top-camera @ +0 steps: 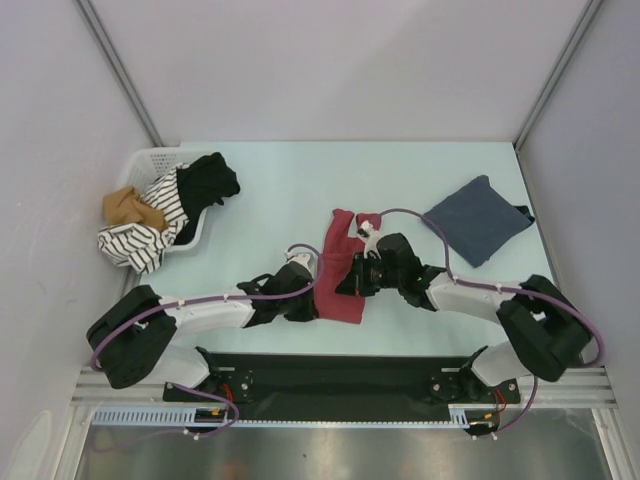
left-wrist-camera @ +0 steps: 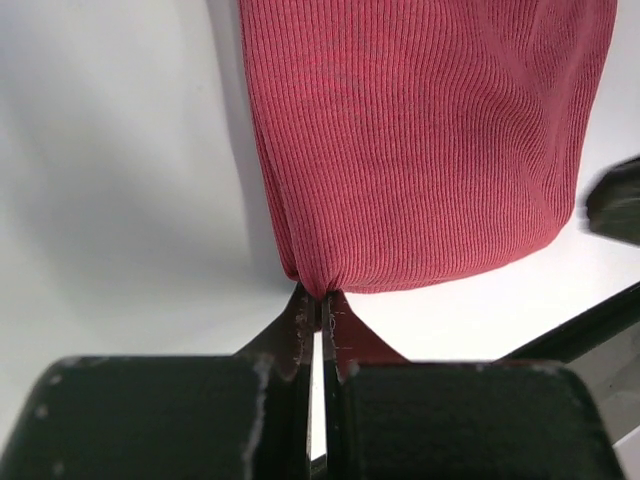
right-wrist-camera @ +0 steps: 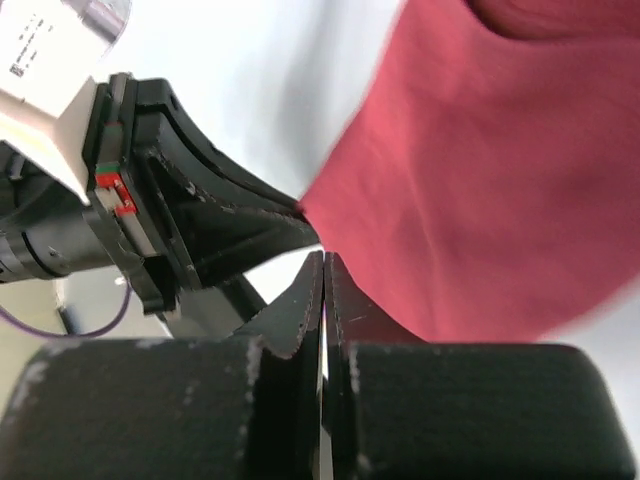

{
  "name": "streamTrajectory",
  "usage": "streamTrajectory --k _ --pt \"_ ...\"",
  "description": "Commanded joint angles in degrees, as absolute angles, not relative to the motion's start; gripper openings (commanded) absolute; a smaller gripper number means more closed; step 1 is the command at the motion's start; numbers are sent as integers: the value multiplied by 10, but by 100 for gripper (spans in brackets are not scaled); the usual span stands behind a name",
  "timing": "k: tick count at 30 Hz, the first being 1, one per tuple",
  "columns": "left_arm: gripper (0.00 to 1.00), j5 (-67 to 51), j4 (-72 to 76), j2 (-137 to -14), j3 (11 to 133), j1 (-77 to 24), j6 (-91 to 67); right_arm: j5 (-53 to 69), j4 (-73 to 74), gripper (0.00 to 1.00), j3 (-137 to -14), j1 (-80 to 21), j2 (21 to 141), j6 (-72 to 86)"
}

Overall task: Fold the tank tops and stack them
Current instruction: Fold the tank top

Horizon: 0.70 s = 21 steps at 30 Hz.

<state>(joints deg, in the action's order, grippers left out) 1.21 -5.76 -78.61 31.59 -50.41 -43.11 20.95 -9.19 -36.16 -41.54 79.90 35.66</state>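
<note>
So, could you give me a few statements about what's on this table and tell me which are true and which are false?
1. The left claw is shut on the red top. True.
2. The blue-grey top lies in the basket. False: it lies folded on the table, far to the right of the basket.
3. A striped garment hangs over the basket's rim. True.
4. The red top is stacked on the blue-grey top. False: they lie apart, with bare table between them.
</note>
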Motion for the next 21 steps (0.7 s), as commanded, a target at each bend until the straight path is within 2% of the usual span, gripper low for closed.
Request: streamTrajectory --k 1,11,21 --pt "0 28 -76 -771 304 -507 -434 272 -249 0 -378 -412 850 374" --pt "0 21 -77 -757 294 -507 -430 346 -495 0 -363 -356 1035 410" --pt "0 17 -75 -758 289 -507 -418 351 -462 0 -458 -291 1116 388"
